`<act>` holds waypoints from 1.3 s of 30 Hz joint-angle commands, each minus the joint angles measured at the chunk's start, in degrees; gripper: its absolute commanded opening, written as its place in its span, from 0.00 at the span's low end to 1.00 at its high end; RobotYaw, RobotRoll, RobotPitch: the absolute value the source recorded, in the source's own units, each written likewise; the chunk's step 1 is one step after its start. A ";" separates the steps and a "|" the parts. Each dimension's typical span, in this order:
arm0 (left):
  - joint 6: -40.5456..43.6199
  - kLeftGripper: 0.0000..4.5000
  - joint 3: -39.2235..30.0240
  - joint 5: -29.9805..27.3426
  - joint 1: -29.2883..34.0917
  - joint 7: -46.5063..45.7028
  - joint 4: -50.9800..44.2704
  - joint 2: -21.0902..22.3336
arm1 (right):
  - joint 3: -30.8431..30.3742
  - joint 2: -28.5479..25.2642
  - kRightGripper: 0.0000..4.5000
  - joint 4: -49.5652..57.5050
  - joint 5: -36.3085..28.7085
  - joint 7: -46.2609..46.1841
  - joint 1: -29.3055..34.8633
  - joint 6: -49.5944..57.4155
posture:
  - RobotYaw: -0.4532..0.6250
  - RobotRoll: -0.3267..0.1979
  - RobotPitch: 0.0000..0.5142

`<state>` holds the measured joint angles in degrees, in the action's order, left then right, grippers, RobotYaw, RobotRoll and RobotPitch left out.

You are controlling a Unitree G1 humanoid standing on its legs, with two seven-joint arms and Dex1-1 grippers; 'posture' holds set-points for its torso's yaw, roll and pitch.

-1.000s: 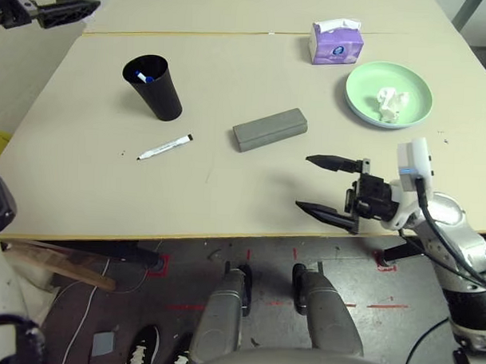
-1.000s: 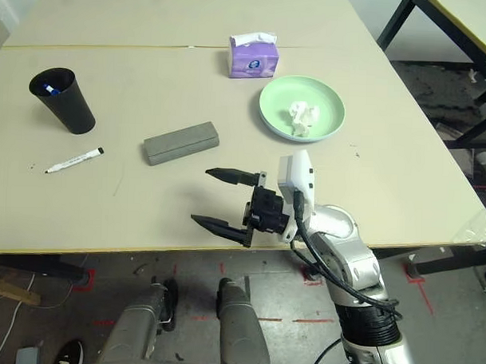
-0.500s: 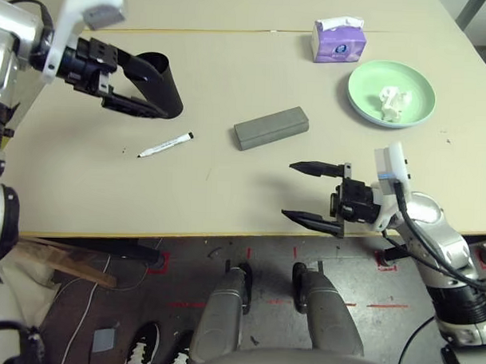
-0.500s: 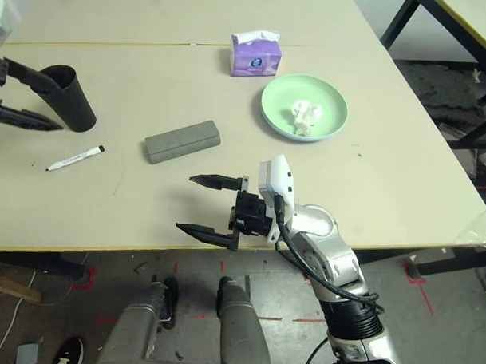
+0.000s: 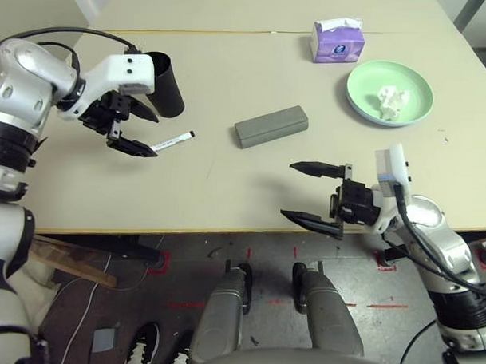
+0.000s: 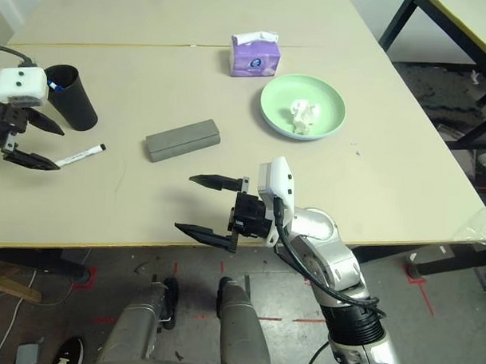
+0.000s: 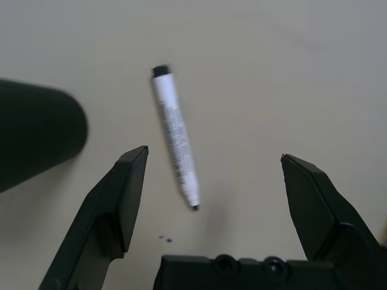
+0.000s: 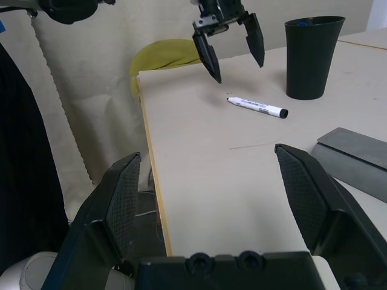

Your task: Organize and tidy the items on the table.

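The left gripper (image 5: 135,130), fingers spread wide and empty, hangs over the slim white marker with a black cap (image 5: 171,141); next, it probably must descend and close. The right gripper (image 5: 313,194) is released too.

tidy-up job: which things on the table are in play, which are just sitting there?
In play:
- black-capped marker, lying loose under the open left pincer
- blue-capped marker in the black cup
- grey case
- crumpled tissue on the green plate

Just sitting there:
- purple tissue box
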<state>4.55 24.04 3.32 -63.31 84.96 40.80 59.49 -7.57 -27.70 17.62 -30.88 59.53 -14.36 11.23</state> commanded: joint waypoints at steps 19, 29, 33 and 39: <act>-5.18 0.99 -6.00 5.78 4.42 -9.48 9.76 -8.33 | -0.06 -1.31 1.00 2.38 -0.14 0.21 -0.32 2.36 | 0.25 0.62 0.46; -7.81 0.99 -6.08 8.14 3.63 -11.34 14.94 -10.36 | -0.14 -1.47 1.00 2.58 -0.04 -0.13 -0.27 2.64 | 0.24 0.62 0.47; -8.57 0.99 -6.49 8.81 3.53 -11.99 16.15 -11.05 | -0.20 -1.62 1.00 2.87 0.02 -0.16 0.04 2.76 | 0.24 0.62 0.47; -9.47 0.99 -7.42 9.42 3.25 -13.03 17.43 -11.63 | -0.22 -1.80 1.00 3.19 -0.02 -0.16 0.32 2.90 | 0.24 0.62 0.46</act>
<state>-4.45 16.86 11.82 -60.34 72.39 56.76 48.22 -7.55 -29.18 19.70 -30.96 59.33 -14.69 13.72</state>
